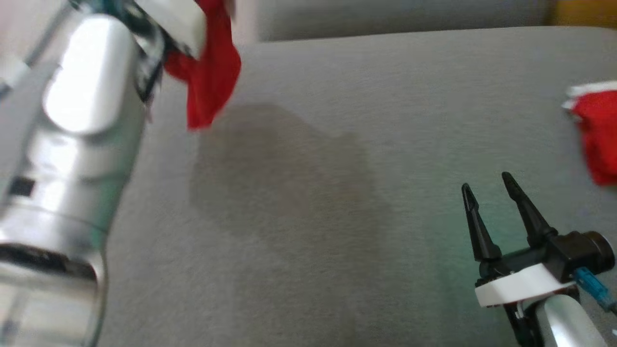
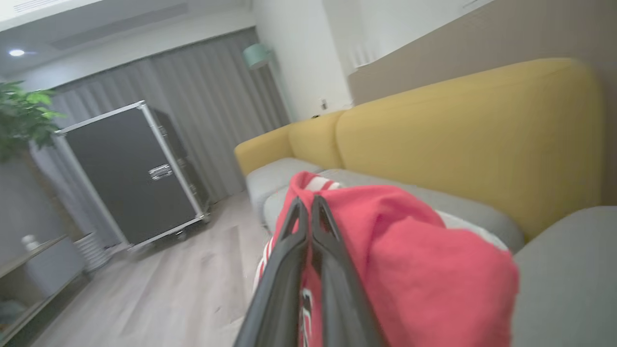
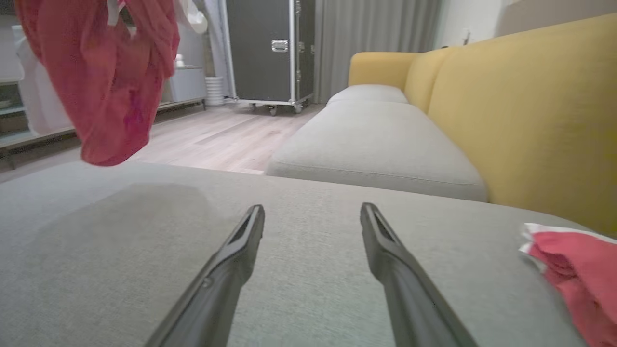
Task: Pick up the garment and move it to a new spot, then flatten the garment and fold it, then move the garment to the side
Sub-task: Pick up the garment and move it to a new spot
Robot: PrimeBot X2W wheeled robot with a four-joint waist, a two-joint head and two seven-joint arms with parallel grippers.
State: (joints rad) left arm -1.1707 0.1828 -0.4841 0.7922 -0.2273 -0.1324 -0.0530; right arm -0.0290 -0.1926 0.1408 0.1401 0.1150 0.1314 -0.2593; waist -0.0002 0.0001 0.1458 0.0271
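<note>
Now, my left tool (image 2: 308,202): closed, its two dark fingers pressed together on a fold of the garment (image 2: 409,250), which bunches over and to the right of them in the left wrist view.
Garment: red, with white stripes at one edge and some white print by my fingers; in the head view it hangs from my raised left arm (image 1: 82,120) at the upper left, its lower end loose in the air (image 1: 212,72).
Garment height: in the right wrist view its lowest fold (image 3: 106,96) hangs clear of the grey cushion (image 3: 289,270), over the far left part.
Shadow (image 1: 279,173): a soft dark patch on the cushion under and to the right of the hanging cloth.
My right tool (image 1: 486,182): open, fingers spread wide and holding nothing, low over the cushion at the lower right.
Second red cloth (image 1: 597,135): lies on the cushion at the right edge, white trim showing, apart from my right tool.
Behind: yellow backrest (image 3: 530,120), black case (image 2: 130,173) on wheels, wooden floor (image 3: 217,140).
</note>
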